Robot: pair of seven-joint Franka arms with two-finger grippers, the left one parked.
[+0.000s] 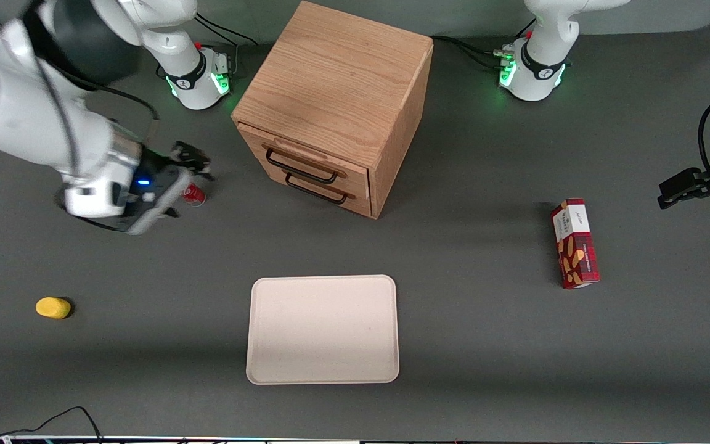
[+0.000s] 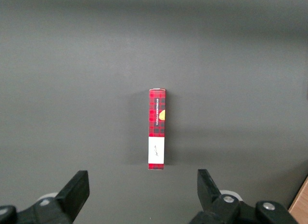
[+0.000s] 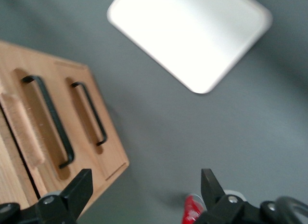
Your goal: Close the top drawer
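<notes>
Gripper (image 1: 190,161), fingers spread and empty, hovers beside the cabinet (image 1: 336,80). Top drawer (image 1: 306,161) protrudes slightly; contact should land squarely on its front, pushing straight inward.

Grey table (image 1: 484,345) carries cabinet (image 1: 336,92), tray (image 1: 323,330), box (image 1: 574,243).

Gripper (image 1: 190,165) beside the wooden cabinet (image 1: 334,98), above a small red object (image 1: 194,195), top drawer (image 1: 303,161) seemingly near-shut.
</notes>
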